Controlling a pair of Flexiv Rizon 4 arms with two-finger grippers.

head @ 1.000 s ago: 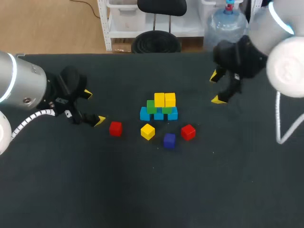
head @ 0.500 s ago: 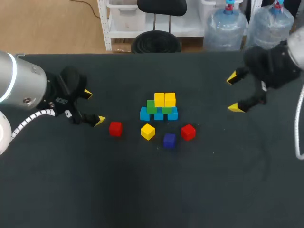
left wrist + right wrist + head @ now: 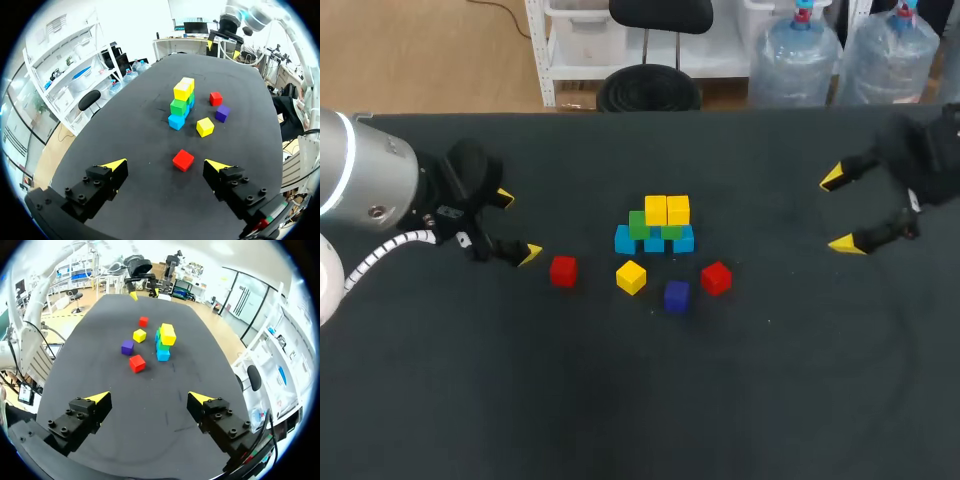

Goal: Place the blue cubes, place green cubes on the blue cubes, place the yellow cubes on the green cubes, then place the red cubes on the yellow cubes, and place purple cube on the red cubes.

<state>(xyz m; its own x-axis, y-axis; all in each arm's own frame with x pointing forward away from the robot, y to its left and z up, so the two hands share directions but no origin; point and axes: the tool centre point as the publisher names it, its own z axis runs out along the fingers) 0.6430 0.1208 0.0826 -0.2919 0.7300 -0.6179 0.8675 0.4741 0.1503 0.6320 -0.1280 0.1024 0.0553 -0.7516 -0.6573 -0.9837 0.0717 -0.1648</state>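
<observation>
The stack (image 3: 656, 227) stands mid-table: blue cubes at the bottom, green cubes (image 3: 640, 224) on them, two yellow cubes (image 3: 667, 210) on top. In front lie a red cube (image 3: 563, 271), a yellow cube (image 3: 631, 277), a purple cube (image 3: 677, 295) and a second red cube (image 3: 716, 278). My left gripper (image 3: 517, 226) is open, left of the first red cube; in the left wrist view that red cube (image 3: 183, 160) sits just ahead of the gripper (image 3: 166, 165). My right gripper (image 3: 837, 211) is open and holds nothing, far right of the stack (image 3: 164, 342), with the red cube (image 3: 137, 363) well ahead of this gripper (image 3: 148, 398).
The dark table (image 3: 620, 400) has free room in front of the loose cubes and on both sides of the stack. Its back edge runs behind the stack.
My right arm has drawn back to the right, away from the stack, with its fingers spread. The left arm and all cubes have stayed still.
</observation>
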